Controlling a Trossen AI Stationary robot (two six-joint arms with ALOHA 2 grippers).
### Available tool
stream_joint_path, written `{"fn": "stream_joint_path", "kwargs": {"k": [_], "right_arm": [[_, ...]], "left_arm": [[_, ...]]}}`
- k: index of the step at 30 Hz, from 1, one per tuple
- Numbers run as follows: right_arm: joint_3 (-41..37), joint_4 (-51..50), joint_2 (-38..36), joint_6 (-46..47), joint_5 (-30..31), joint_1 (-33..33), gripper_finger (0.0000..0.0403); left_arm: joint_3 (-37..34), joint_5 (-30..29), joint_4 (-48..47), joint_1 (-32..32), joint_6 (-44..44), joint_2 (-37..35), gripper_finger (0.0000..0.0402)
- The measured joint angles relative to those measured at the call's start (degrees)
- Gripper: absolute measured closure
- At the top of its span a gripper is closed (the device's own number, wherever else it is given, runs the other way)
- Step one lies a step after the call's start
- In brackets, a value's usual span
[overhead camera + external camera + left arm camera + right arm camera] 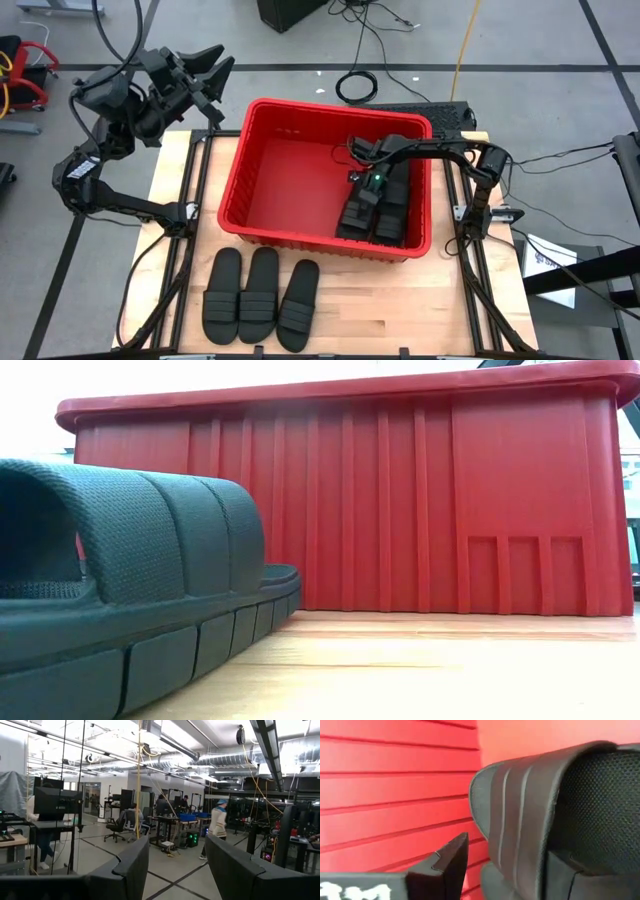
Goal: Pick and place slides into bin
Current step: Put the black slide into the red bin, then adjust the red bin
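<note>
A: How is the right claw (357,178) placed?

B: It is lowered inside the bin (262,200), beside the slides in the bin (378,207). One finger (451,860) is seen apart from a strap; whether anything is grasped cannot be told.

A: And those slides?

B: They are packed at the bin's right end, long axes running front to back.

A: The others?

B: Three slides (260,293) are laid side by side on the counter (400,310) before the bin, lengthwise toward it. The left claw (205,75) is raised off the counter's far-left corner, fingers spread.
</note>
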Motion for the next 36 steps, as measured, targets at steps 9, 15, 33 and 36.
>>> {"fn": "stream_joint_path", "kwargs": {"k": [9,15,33,36], "right_arm": [[0.0,-0.3,-0.3,-0.5,2.3,2.2,0.0217],[0.0,-0.9,-1.6,-1.7,9.4,5.0,0.0216],[0.0,1.9,-14.6,3.1,31.1,1.8,0.022],[0.0,5.7,-17.7,7.3,33.2,1.0,0.022]], "left_arm": [[0.0,0.0,-0.4,0.0,0.0,0.0,0.0201],[0.0,0.0,-0.4,0.0,0.2,0.0,0.0201],[0.0,0.0,-0.3,0.0,1.3,0.0,0.0201],[0.0,0.0,-0.3,0.0,1.4,0.0,0.0201]]}}
